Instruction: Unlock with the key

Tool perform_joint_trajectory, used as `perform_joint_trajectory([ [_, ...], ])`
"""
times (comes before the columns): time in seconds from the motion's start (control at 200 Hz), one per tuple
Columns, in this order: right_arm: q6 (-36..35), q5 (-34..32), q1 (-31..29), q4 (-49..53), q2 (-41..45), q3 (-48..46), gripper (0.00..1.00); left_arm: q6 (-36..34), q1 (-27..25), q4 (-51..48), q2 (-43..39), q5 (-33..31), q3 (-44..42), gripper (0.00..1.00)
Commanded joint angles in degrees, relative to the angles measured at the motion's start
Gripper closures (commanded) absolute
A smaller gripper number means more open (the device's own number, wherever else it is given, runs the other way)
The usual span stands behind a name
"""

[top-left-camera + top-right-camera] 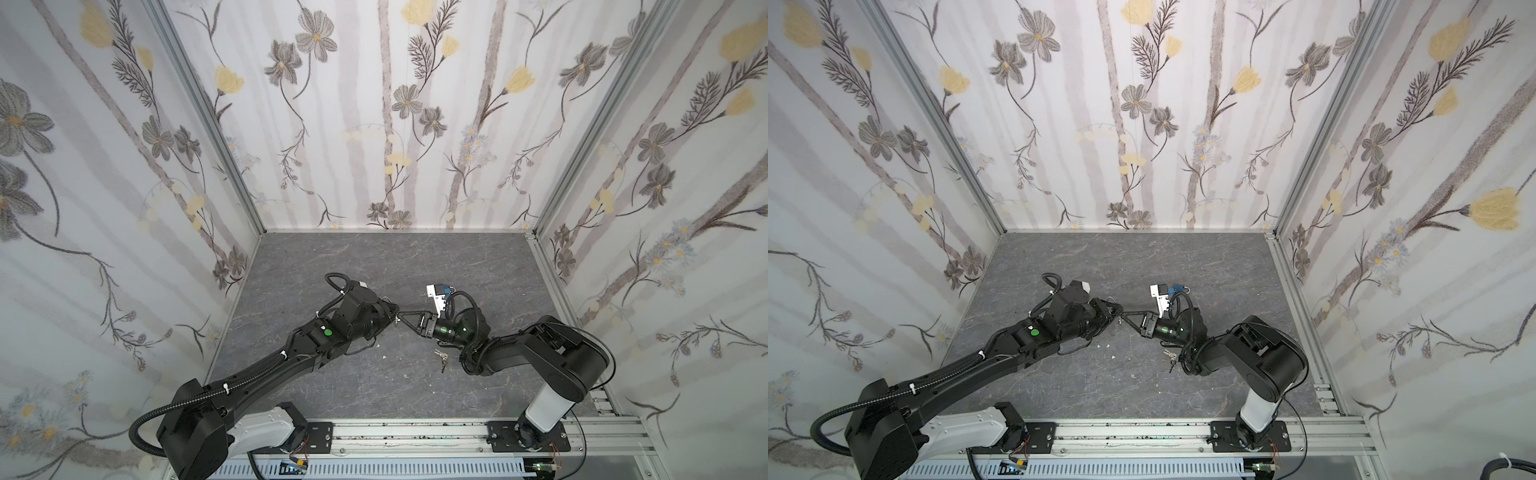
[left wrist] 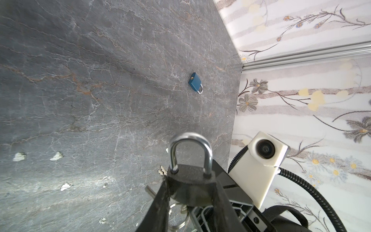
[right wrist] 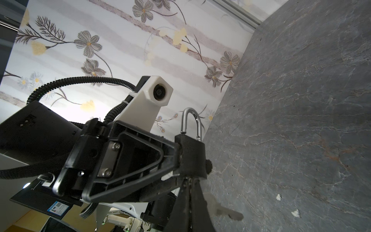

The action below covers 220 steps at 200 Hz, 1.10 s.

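Grey table [image 1: 374, 257] with thin pale cracks fills the floor between the flowery walls [image 1: 395, 124] in both top views. The left arm [image 1: 266, 365] and the right arm [image 1: 519, 353] reach in, and the left jaws and the right jaws meet tip to tip near the middle of the table. What sits between them is too small to make out here. A bunch of keys [image 1: 441, 358] [image 1: 1169, 357] lies flat on the table just beside the right arm, toward the front edge. A blue padlock [image 1: 447, 289] lies nearer the back edge.

From the left wrist, the left jaws are clamped on a black padlock [image 2: 190, 184], one on each side of its body. Its silver shackle [image 2: 189, 150] sticks up from the body. I cannot tell if it is locked. A key ring [image 2: 176, 219] hangs below the black padlock. The blue padlock lies well apart on the bare table. A few white specks [image 2: 57, 156] dot the table.

From the right wrist, the right jaws are pressed together right at the bottom of the black padlock. What they pinch is hidden. A blurry key [image 3: 224, 212] hangs just beside them, above the table.
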<state>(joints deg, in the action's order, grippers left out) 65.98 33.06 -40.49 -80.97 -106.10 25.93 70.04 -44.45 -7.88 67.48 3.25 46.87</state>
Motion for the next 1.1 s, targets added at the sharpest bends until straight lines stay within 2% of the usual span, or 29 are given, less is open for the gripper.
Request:
perform_joint_trajectory([
  [0.0, -4.15, -1.88, 0.03, 8.96, 2.19, -0.42, 0.91, 0.25, 0.24, -0.49, 0.51, -1.83, 2.33, 1.0],
  [0.19, -12.92, -7.25, -0.1, 21.31, 8.2, -2.21, 0.77, 3.36, 1.18, -5.12, 1.9, -1.01, 2.44, 1.0],
  [0.385, -20.87, -13.32, -1.64, 29.48, 14.23, -3.23, 0.69, 5.13, 1.73, -4.55, 2.96, 0.95, 2.13, 1.0],
  [0.535, -24.56, -15.88, -3.56, 31.28, 17.81, -1.97, 0.64, 5.87, 1.73, -3.23, 3.38, 2.28, 2.03, 1.0],
  [0.894, -27.73, -18.33, -6.05, 31.49, 15.59, 2.87, 0.6, 8.23, 1.73, 0.33, 3.62, 5.26, 1.05, 1.0],
  [1.094, -27.91, -18.3, -6.62, 31.55, 12.88, 4.91, 0.62, 8.77, 1.74, 1.59, 3.69, 6.19, 0.89, 1.0],
])
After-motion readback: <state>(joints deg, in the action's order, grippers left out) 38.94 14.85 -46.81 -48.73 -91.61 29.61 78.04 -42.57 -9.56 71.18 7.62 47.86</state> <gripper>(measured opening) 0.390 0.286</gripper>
